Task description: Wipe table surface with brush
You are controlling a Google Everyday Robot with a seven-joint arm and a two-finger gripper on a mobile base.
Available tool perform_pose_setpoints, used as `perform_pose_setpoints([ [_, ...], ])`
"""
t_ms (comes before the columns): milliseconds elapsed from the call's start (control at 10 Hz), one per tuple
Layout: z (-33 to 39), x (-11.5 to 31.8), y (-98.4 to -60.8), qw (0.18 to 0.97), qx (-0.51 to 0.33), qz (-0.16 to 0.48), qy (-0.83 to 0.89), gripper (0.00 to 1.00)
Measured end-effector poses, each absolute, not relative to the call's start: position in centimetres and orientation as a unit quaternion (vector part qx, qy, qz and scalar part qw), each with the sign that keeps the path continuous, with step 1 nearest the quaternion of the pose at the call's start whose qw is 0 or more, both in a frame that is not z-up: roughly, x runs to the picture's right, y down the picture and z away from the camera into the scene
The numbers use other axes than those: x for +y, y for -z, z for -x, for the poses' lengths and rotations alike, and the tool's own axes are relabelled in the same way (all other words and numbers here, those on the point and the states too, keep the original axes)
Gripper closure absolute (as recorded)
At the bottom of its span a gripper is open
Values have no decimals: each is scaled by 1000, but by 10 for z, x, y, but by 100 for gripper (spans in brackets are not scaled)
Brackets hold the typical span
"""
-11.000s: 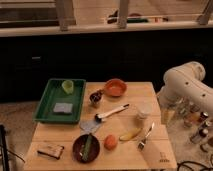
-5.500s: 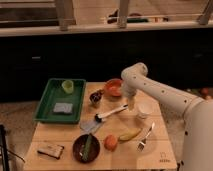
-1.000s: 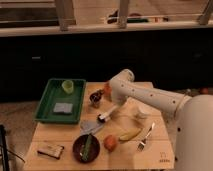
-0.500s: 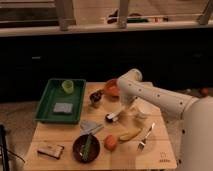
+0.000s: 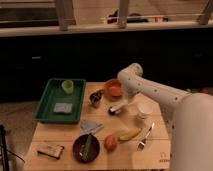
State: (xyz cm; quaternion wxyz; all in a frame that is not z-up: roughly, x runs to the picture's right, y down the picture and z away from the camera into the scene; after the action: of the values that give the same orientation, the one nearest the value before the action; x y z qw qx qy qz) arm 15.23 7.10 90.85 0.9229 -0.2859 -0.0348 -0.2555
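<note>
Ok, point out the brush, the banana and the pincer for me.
brush (image 5: 117, 108): camera view, white handle beside the dark head.
banana (image 5: 129, 135): camera view, middle of its yellow body.
pincer (image 5: 126, 99): camera view, arm's tip, low over the brush handle's far end.

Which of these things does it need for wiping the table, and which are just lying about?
For the job: brush, table surface, and the tool, down at the brush near mid-table.
Lying about: green tray, orange bowl, white cup, banana, fork, orange fruit, dark bowl.
</note>
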Motion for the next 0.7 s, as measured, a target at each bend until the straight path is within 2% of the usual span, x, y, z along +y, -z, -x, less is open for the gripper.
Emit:
perform_pose_setpoints([
  [400,-95,77,-900,907,-73,277,310,100],
  [700,-79,104,-885,893,-104,285,333,100],
])
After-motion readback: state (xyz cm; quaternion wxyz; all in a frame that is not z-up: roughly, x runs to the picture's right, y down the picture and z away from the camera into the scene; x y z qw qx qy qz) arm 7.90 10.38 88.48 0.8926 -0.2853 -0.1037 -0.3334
